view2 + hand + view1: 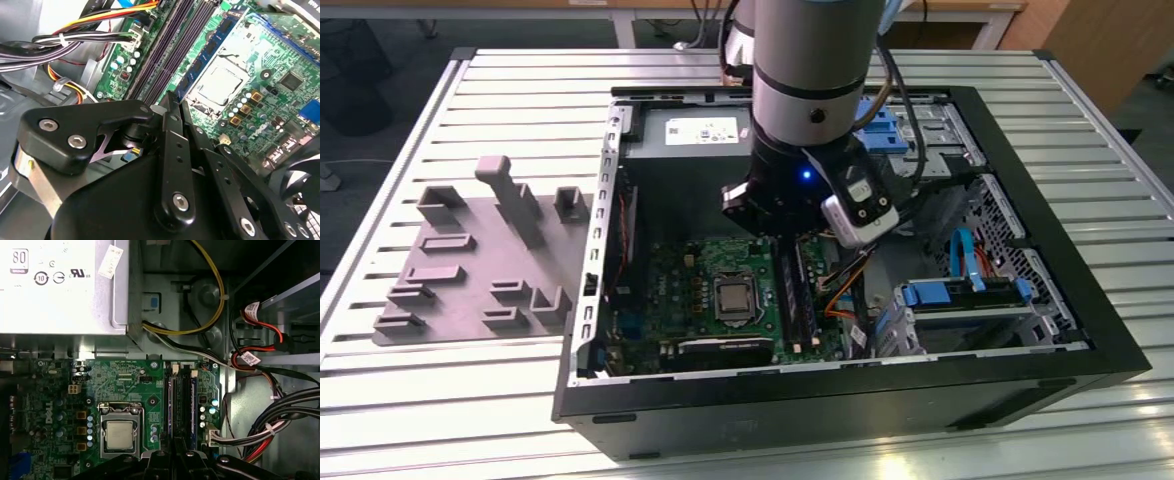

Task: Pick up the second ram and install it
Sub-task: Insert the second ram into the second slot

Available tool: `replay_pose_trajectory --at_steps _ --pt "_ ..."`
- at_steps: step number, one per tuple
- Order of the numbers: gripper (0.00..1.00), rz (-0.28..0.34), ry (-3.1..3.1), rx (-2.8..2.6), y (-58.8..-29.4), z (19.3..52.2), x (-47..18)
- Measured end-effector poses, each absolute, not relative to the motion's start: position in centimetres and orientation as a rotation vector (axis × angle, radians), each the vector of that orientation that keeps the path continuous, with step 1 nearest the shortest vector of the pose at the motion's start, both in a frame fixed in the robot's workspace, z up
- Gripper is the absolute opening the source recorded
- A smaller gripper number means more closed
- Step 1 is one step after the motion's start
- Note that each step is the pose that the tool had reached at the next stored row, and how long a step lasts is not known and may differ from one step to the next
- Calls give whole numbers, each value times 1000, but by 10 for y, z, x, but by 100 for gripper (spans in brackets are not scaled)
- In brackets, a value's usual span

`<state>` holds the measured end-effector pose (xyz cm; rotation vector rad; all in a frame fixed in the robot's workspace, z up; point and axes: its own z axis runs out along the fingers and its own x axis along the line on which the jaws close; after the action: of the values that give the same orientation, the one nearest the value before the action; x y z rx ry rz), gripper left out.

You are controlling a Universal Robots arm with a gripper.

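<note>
Grey moulded holder tray lies near the slatted table's left edge. Inside the open black computer case, the green motherboard carries the second ram, standing in a black slot. Above it, the gripper has its black fingers nearly closed, grasping something thin.

Pincer tips hidden among memory slots; grip unclear.
</note>
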<state>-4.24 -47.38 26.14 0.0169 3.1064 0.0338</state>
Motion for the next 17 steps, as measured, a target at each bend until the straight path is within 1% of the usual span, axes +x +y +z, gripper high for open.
replay_pose_trajectory --at_steps 7,17 --pt "14 34 3106 17 -474 259 -40" --pt "14 34 3106 26 -474 242 -38"
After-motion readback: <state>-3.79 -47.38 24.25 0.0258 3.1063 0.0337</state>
